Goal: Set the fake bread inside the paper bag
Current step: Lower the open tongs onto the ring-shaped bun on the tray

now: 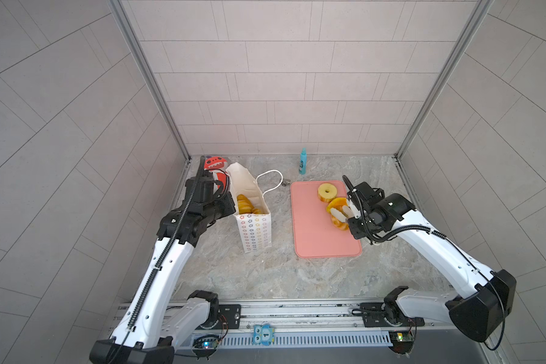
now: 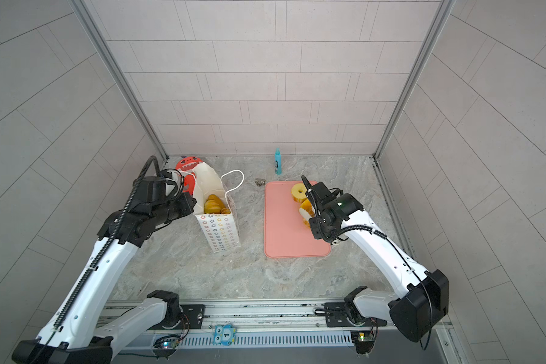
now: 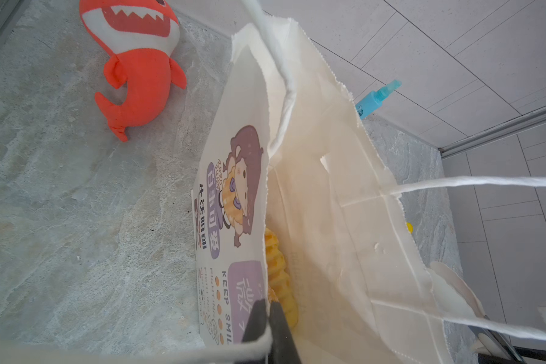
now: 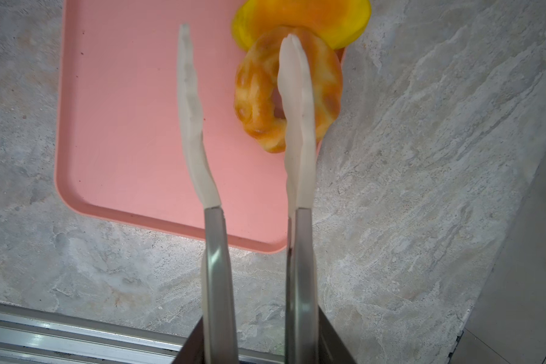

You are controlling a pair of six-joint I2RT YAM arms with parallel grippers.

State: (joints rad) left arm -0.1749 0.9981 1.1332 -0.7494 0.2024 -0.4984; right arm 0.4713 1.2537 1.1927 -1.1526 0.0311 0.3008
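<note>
White paper bag (image 1: 252, 228) is standing upright on the bench (image 1: 265, 277), at 9 o'clock from the pink tray (image 1: 316, 242), mouth gaping open. Its printed wall is being pinched at the rim by the left end effector (image 3: 268, 324), fingers clamped together on the paper. In both top views those fingers are hiding behind the wrist.

Some fake bread (image 1: 245, 204) is already lying inside the bag. A lattice-topped piece (image 3: 276, 268) is showing in the left wrist view.

Three pieces are sitting on the tray:
- pale ring (image 1: 327, 191) at the tray's 12 o'clock end
- orange bun (image 1: 336, 201) at 5 o'clock from the pale ring
- braided ring (image 4: 252, 88) just beside the bun, at 6 o'clock from it, near the tray's 3 o'clock edge

Over those last two the right end effector (image 4: 237, 33) is hovering, fingers apart and gripping nothing. One white fingertip (image 4: 297, 94) is crossing the braided ring in the right wrist view; can't tell if it's touching.

Red plush shark (image 1: 213, 164) is lying at 11 o'clock from the bag. Teal spray bottle (image 1: 303, 162) is standing at 12 o'clock from the tray, near the back wall.
</note>
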